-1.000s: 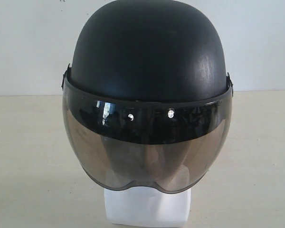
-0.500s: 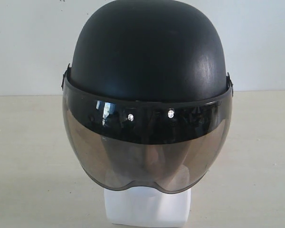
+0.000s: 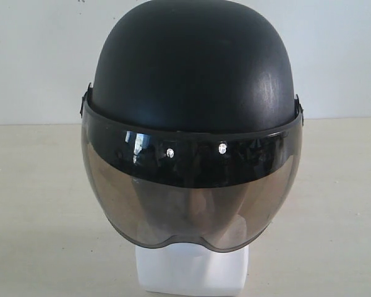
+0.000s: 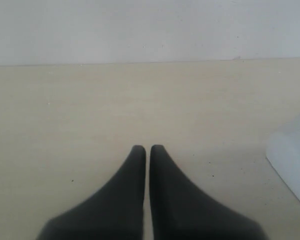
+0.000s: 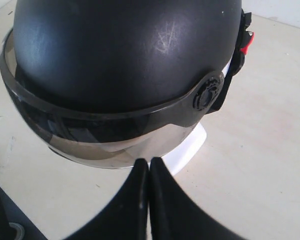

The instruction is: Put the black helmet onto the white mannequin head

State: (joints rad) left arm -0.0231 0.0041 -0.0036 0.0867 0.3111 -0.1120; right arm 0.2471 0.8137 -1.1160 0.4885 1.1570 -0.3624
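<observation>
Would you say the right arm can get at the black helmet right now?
Probably yes: the right gripper sits close to the black helmet with nothing between them, though its jaws are shut.

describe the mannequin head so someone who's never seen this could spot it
On the pale table, find the big black helmet in the middle. The white mannequin head is under it: only its blocky white neck base shows below the smoky visor, the sole white thing on the tabletop.
</observation>
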